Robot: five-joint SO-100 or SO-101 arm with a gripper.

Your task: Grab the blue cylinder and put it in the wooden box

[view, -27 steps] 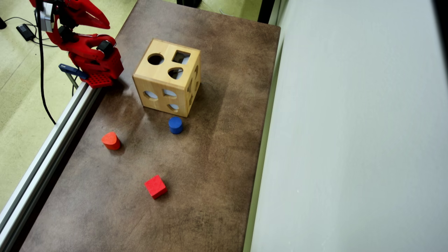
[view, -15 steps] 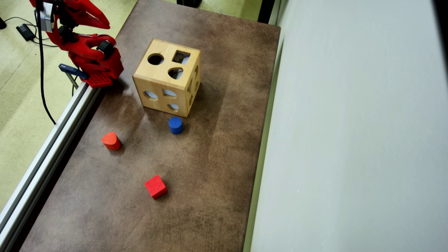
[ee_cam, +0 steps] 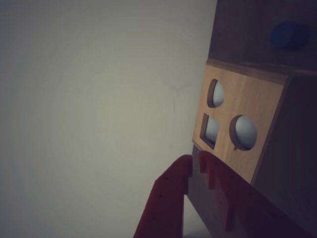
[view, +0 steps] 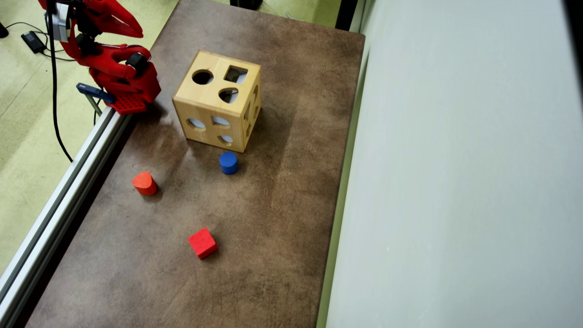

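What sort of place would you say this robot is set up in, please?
Probably a lab or hobby workspace: a brown tabletop edged by an aluminium rail, the wooden box with toy blocks, and cables trailing over a green floor.

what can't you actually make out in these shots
- Tool, wrist view: tips nearly touching, lower part cut off by the bottom edge; open or shut unclear.
- Blue cylinder, wrist view: dim blur behind the wooden box.
- Wooden box interior, overhead view: dark behind the cut-outs.
- Arm, overhead view: cropped by the top-left corner.

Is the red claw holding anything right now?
No, nothing. The gripper is shut and empty beside the wooden box, and the blue cylinder sits untouched on the table.
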